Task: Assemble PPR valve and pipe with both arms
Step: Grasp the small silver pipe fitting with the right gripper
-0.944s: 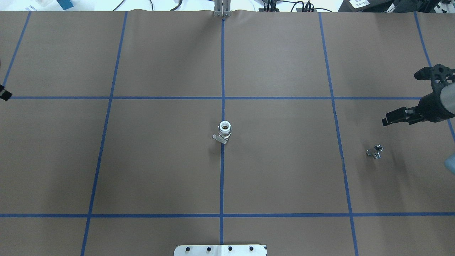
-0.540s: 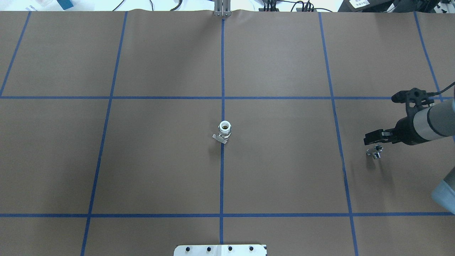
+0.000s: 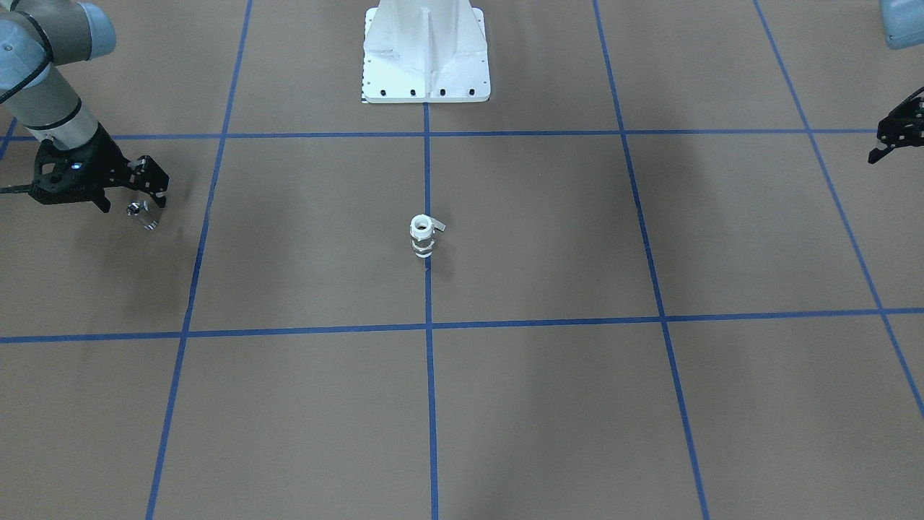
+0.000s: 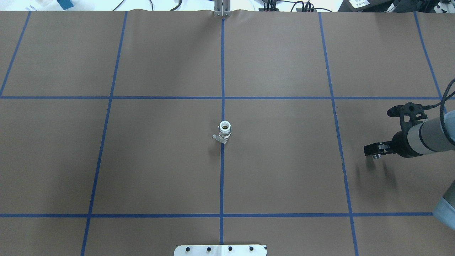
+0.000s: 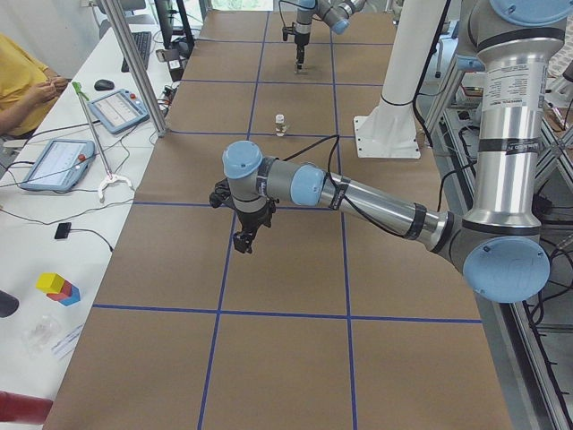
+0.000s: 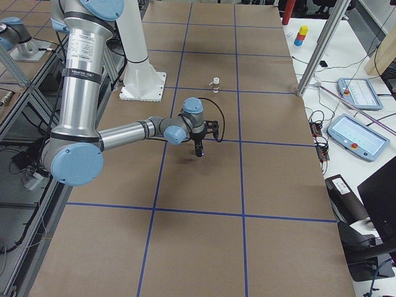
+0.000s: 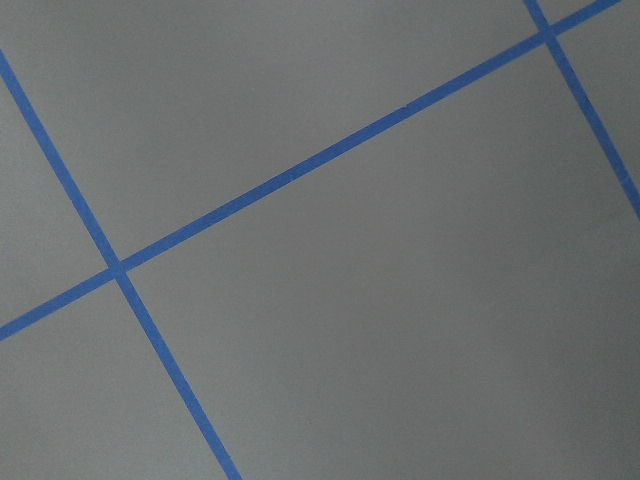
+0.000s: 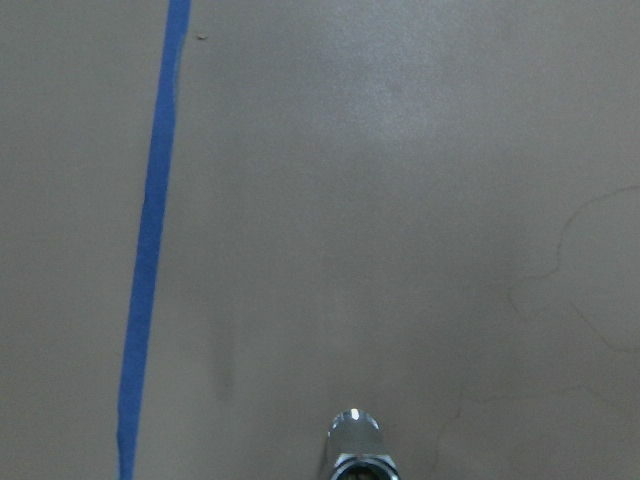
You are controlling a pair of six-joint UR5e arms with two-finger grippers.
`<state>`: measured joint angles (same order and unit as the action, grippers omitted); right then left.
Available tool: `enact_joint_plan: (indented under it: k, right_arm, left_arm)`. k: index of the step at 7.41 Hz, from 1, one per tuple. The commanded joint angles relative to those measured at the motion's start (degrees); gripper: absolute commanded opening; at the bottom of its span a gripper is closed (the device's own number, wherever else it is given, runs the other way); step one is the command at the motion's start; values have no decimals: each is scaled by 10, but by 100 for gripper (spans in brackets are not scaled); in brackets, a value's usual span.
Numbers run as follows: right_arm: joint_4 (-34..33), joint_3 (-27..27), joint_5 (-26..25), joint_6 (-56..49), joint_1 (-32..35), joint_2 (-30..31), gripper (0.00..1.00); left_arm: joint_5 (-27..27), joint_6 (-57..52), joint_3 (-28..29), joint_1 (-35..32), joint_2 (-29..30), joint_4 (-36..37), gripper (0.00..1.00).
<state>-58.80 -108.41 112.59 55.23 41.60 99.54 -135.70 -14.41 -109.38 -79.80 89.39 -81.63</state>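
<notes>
Right gripper [image 4: 370,150] has come down over the pipe [image 3: 141,211], just above it. Jaws wide open, contact unreadable. The pipe sits near the right edge of the surface [image 4: 284,177], mostly hidden from overhead and cut off in the wrist view. It is a short shiny chrome stub with a knobbly head. White banded valve [image 4: 224,130] stands upright at centre.

R arm [image 4: 426,138] extended, R gripper [image 4: 372,149] low, pointing down; L gripper [image 3: 884,144] hovering; both wide open.

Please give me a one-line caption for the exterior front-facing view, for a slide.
The right end effector hovers just over the pipe; the PPR valve stands upright, apart and untouched.
</notes>
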Motion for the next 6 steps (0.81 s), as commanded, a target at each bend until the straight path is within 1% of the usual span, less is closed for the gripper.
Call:
enact_joint_plan:
  k: [1, 4, 6]
  right_arm:
    - [-1, 0, 3, -4, -2, -6, 54]
    - [-1, -1, 3, -4, -2, -5, 56]
    - [-1, 1, 3, -4, -2, -6, 56]
  left_arm:
    - [0, 0, 0, 0, 0, 0, 99]
    - [0, 0, -1, 0, 0, 0, 99]
    - [0, 0, -1, 0, 0, 0, 99]
